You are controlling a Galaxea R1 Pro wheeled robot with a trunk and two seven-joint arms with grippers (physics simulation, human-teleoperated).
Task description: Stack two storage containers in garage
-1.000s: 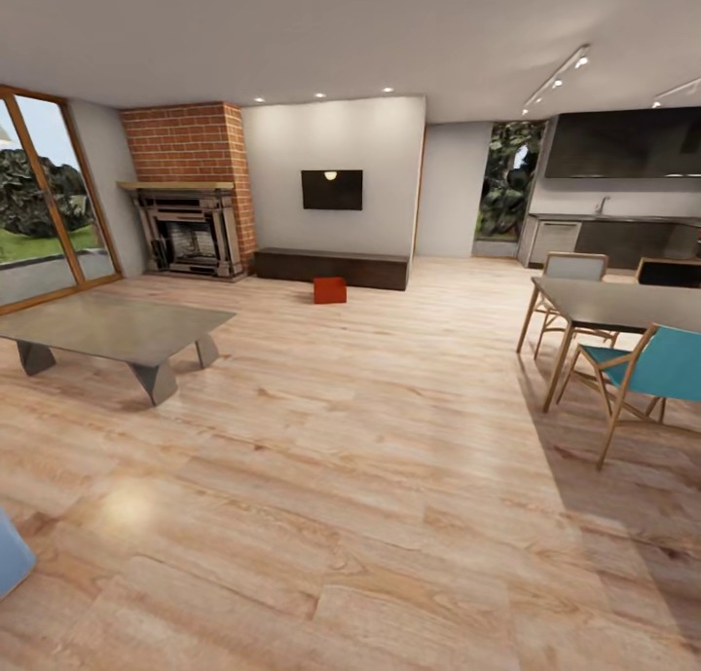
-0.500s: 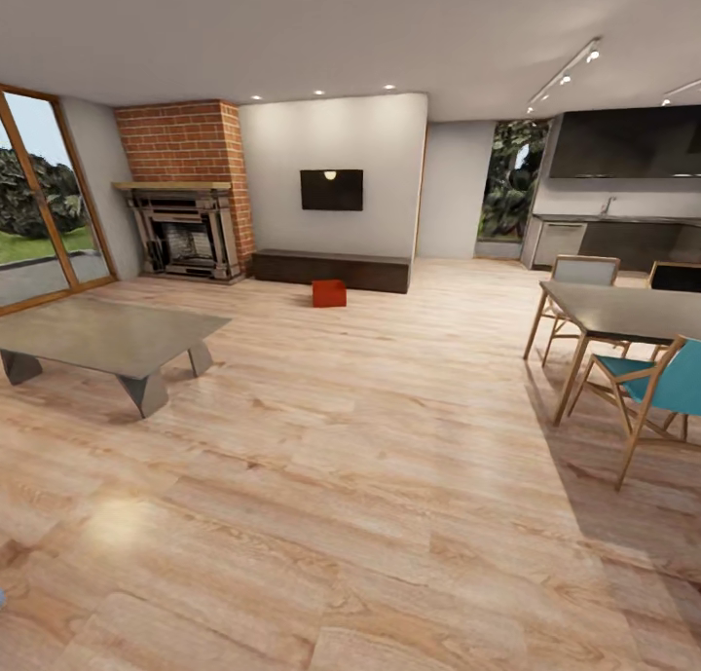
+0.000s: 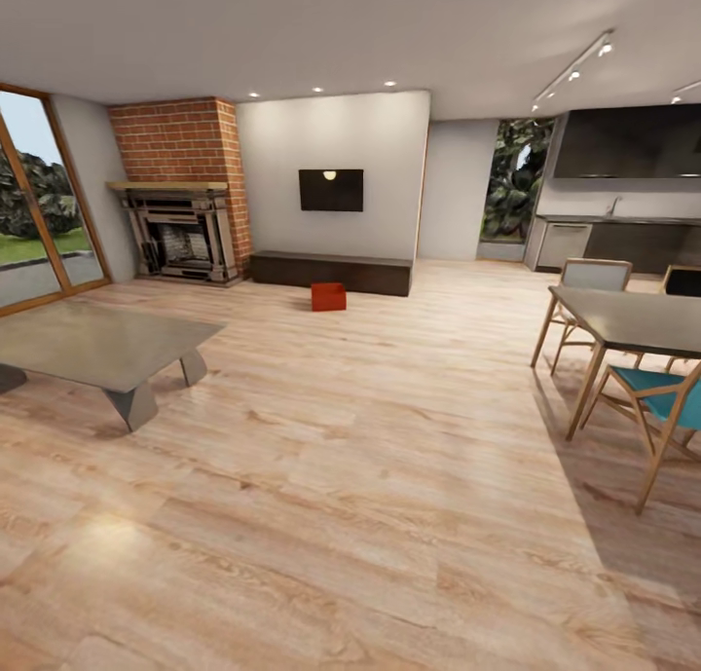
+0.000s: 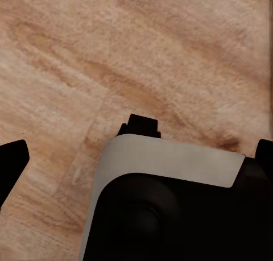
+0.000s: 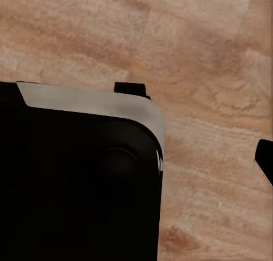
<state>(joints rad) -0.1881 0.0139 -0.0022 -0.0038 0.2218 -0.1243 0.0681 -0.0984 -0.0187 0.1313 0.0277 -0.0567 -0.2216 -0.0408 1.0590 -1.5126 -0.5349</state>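
Storage container [image 3: 329, 297] far off on the living room wood floor [image 3: 370, 476]
I see it just before the dark low cabinet [image 3: 331, 271] under the TV [image 3: 331, 190]; I can't tell either gripper's spread

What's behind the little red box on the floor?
Right behind the storage container runs a long dark low cabinet, with a white wall and black TV above it. The container hides a small stretch of floor in front of the cabinet. A second container may be there; I cannot tell.
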